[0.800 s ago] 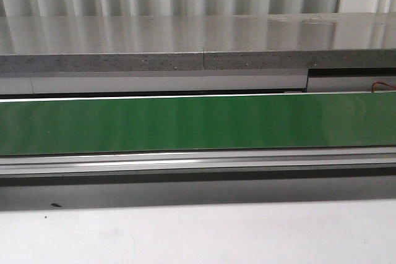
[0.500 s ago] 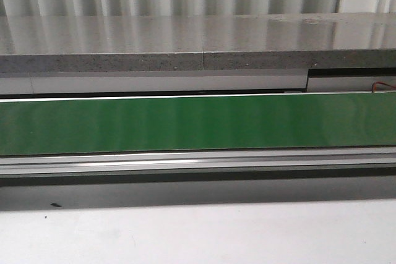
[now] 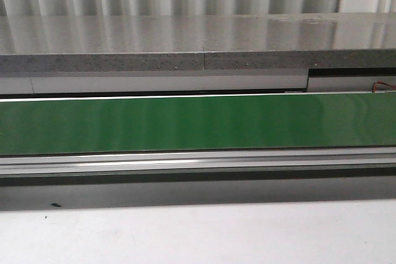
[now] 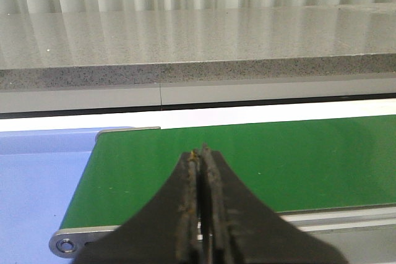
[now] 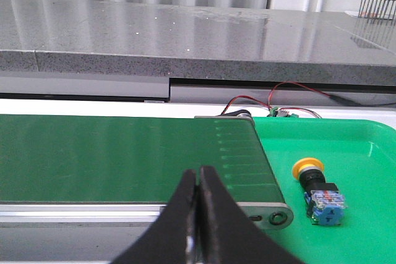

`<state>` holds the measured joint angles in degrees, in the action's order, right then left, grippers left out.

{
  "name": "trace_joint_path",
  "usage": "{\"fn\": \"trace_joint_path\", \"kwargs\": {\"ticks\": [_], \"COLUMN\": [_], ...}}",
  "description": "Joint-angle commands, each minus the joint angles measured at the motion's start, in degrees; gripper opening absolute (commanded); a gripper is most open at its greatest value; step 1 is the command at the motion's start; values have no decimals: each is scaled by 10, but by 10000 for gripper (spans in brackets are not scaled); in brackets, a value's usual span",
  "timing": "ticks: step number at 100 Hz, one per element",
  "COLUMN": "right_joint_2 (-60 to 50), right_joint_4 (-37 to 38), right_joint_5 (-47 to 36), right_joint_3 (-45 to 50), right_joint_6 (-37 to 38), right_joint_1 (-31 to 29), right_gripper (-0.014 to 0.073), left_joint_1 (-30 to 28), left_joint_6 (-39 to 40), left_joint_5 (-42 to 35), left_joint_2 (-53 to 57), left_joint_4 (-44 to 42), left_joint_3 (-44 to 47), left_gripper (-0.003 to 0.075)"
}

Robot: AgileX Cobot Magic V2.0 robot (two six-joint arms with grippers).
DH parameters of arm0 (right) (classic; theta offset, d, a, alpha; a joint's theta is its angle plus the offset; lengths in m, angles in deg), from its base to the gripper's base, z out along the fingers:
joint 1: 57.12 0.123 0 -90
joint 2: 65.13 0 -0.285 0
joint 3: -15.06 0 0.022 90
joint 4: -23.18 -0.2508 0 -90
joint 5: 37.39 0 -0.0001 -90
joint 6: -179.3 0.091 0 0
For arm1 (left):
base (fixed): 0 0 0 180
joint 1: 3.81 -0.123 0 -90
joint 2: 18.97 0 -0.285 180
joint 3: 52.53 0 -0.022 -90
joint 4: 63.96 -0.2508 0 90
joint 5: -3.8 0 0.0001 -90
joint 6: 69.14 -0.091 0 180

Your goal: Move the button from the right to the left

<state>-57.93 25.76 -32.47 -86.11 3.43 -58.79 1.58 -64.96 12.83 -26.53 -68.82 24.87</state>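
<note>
Both arms hover low in front of the green conveyor belt [image 3: 198, 123], left gripper [image 4: 200, 153] and right gripper [image 5: 198, 174] each pressed closed on nothing. The button [image 5: 317, 191] lies on its side in the green tray [image 5: 365, 153] just past the belt's right end.

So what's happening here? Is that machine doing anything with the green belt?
Nothing is being handled yet. The button, yellow-capped, lies on its side in a green tray just past the end of the green conveyor belt. The right hand hangs shut and empty in front of the belt near that end, apart from the button. The left hand, also shut, hangs in front of the belt's other end.
</note>
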Motion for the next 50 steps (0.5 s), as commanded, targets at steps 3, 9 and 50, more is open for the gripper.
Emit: {"fn": "trace_joint_path", "kwargs": {"ticks": [3, 9, 50], "right_joint_2": [-11, -10, 127], "right_joint_4": [6, 6, 6], "right_joint_5": [-36, -17, 166], "right_joint_3": [-20, -35, -223], "right_joint_6": [0, 0, 0], "right_joint_1": [1, 1, 1], "right_gripper": [-69, -69, -69], "left_joint_1": [1, 1, 1], "left_joint_6": [3, 3, 3], "left_joint_5": [-44, -44, -44], "left_joint_2": [16, 16, 16], "left_joint_4": [4, 4, 4], "left_joint_3": [22, 22, 22], "left_gripper": [-20, -20, -20]}}
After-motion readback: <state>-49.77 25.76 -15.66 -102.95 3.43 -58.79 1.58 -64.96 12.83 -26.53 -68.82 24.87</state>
